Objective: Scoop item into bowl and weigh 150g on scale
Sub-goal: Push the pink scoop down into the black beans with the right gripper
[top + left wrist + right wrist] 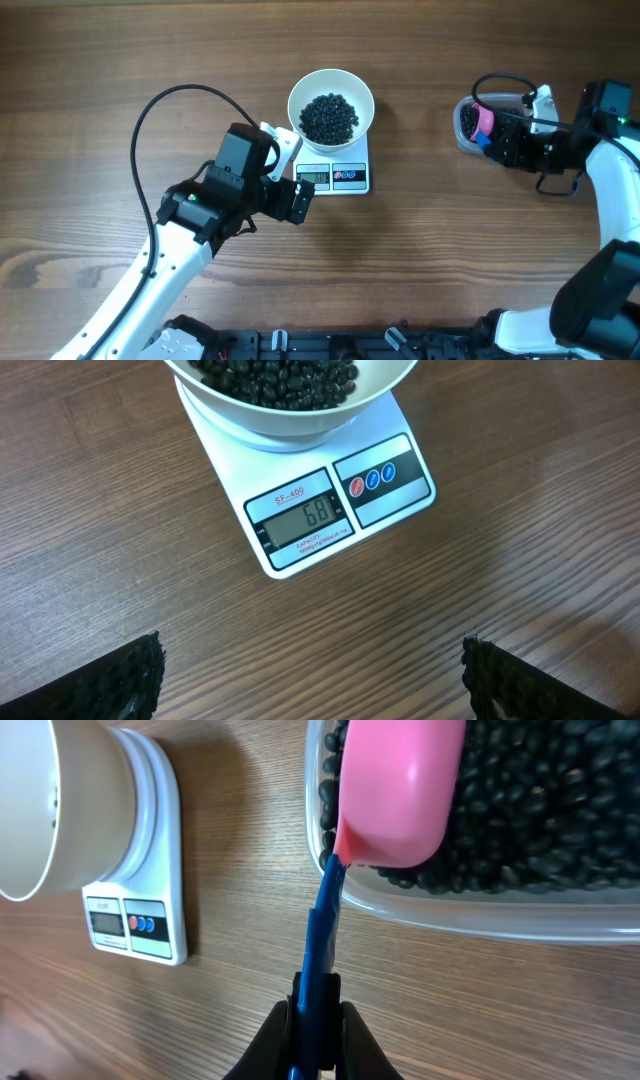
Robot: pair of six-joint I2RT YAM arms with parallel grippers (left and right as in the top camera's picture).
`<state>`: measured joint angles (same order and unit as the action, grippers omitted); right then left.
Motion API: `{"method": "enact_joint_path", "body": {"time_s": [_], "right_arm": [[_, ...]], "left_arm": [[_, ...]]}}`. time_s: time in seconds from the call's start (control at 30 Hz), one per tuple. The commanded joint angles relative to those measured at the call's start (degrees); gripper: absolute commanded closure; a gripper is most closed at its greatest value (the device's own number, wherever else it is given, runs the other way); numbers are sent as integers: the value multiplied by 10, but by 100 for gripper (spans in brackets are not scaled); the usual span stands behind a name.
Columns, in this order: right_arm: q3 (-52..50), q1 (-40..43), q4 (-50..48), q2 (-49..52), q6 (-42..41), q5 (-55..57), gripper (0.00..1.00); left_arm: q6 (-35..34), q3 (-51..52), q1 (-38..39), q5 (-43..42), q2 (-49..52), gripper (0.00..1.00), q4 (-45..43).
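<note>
The scale (340, 500) bears "SF-400"; its display (308, 518) reads "68".

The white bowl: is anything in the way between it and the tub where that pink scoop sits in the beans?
Nothing visible. Only bare table lies between the tub holding the scoop and the bowl on the scale; the left arm sits on the far side.

The left arm (150, 272) and right arm (610, 190) are made of white links joined by black housings. A thin black cable (190, 88) is looped from the left arm, whose fingers (115, 682) are faced with black ribbed pads.
</note>
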<state>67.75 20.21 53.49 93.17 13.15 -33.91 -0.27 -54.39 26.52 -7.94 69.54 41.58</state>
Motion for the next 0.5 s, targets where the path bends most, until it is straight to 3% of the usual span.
{"method": "enact_joint_path", "body": {"time_s": [0.0,0.47], "right_arm": [[-4,0,-3,28,1,-67,96],[-4,63,-2,34,-17,-120,96]], "left_arm": [[-2,-11,3,5,2,0,-2],[-2,-11,3,5,2,0,-2]]}}
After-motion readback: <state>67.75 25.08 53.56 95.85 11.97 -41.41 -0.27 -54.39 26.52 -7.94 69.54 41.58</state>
